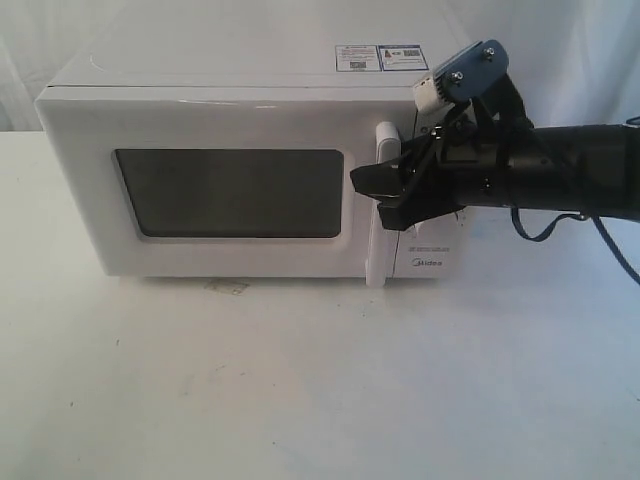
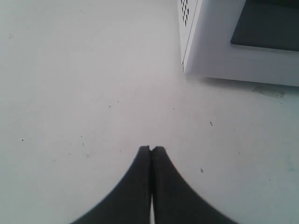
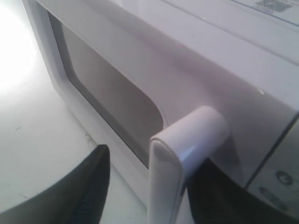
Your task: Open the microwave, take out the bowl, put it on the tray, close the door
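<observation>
My right gripper point(image 1: 380, 192) is spread astride the tall white handle point(image 3: 182, 149) of the door point(image 1: 225, 125), one finger on each side, not clamped. The door sits closed on the microwave point(image 1: 200, 75).

Smooth, glossy white microwave point(image 1: 240, 115) with a dark, dull window point(image 1: 230, 192) and a shiny moulded plastic handle point(image 3: 187, 140). Paper stickers point(image 1: 380, 57) on top. Matt black right hand point(image 1: 378, 188). Bench point(image 1: 300, 380) matt white, lightly scuffed and speckled.
</observation>
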Robot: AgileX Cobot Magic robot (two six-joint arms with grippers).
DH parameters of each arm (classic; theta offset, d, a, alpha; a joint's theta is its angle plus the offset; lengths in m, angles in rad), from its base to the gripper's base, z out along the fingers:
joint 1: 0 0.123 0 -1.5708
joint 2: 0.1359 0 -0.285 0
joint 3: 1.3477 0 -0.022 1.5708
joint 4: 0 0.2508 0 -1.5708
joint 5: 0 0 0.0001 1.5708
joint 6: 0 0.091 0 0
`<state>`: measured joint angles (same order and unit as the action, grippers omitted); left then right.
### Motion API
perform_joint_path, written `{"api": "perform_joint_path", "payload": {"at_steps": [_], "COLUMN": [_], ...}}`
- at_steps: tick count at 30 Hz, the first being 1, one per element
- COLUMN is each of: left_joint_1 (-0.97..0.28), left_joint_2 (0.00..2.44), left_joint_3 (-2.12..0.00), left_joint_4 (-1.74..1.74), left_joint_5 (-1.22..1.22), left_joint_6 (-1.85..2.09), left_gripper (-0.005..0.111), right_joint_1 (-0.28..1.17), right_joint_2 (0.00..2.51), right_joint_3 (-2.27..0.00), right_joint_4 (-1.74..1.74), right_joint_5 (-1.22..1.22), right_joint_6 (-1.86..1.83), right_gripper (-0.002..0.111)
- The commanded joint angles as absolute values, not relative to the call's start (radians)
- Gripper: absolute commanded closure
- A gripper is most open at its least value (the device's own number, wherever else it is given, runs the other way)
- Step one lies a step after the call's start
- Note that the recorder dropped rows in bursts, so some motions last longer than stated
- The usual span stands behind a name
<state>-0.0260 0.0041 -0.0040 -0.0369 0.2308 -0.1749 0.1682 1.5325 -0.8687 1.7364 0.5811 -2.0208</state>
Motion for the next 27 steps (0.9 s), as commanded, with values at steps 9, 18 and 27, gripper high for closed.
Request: {"api": "perform_joint_path", "payload": {"at_steps": [9, 18, 27], "left_joint_1": [-0.024, -0.024, -0.024], "left_joint_2": [0.0, 0.0, 0.0], "left_joint_3": [0.0, 0.0, 0.0], "left_joint_4": [-0.04, -0.04, -0.04], "left_joint_5": [0.231, 0.231, 0.231], "left_joint_6": [-0.176, -0.176, -0.176], "left_gripper": [0.107, 0.107, 0.107], "right_joint_1": [0.17, 0.17, 0.17], "right_joint_2": [1.528, 1.61, 1.61], "right_joint_3": [-0.885, -0.942, -0.952], "right_joint_4": [1.744, 1.744, 1.744], "right_joint_5": [0.604, 0.629, 0.651], "right_joint_6": [-2.007, -1.942, -1.904], "right_gripper": [0.076, 0.076, 0.108]}}
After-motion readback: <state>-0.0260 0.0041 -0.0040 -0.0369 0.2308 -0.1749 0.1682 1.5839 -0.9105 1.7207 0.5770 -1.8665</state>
